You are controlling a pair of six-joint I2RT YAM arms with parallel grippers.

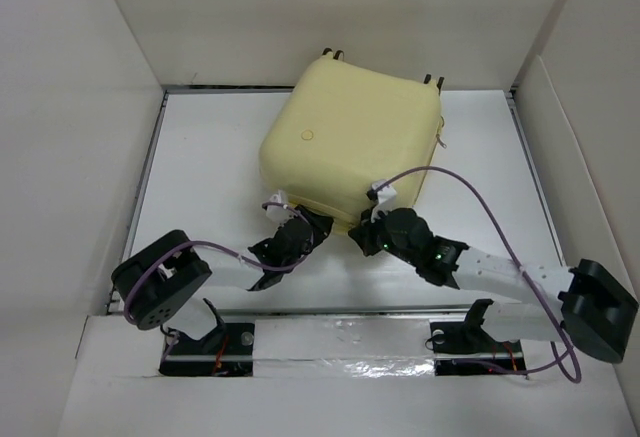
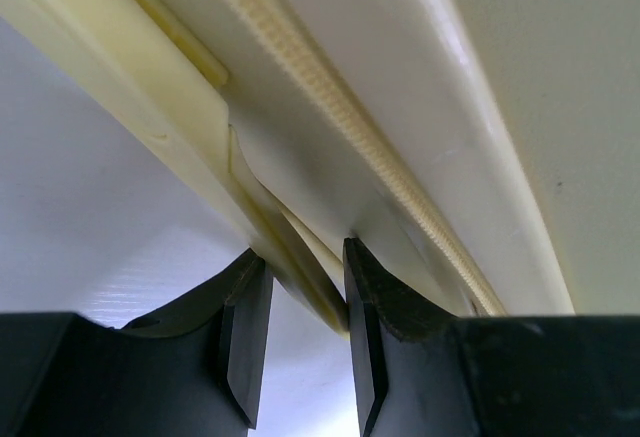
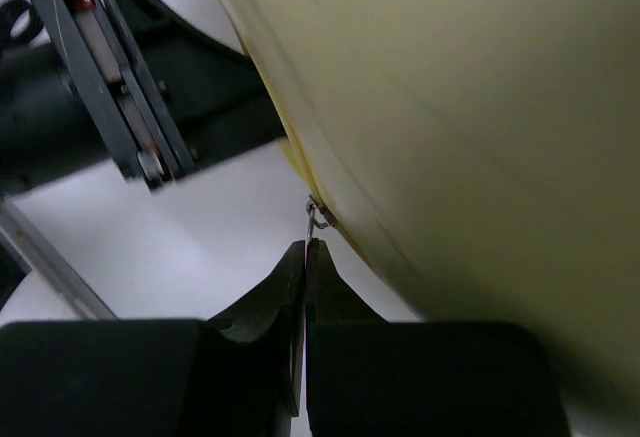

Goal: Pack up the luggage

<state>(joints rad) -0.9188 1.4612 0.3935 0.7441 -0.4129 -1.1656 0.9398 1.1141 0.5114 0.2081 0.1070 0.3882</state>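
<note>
Closely, left fingers (image 2: 248,337) clamping luggage (image 1: 350,127) rim, right fingers (image 3: 285,287) pinched shut on zipper pull (image 3: 315,219).

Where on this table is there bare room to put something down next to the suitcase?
Bare white table lies between the suitcase and the left wall, and again between it and the right wall. Crowded: the suitcase's near edge, where the left gripper clamps the rim and the right gripper pinches the zipper pull.
</note>
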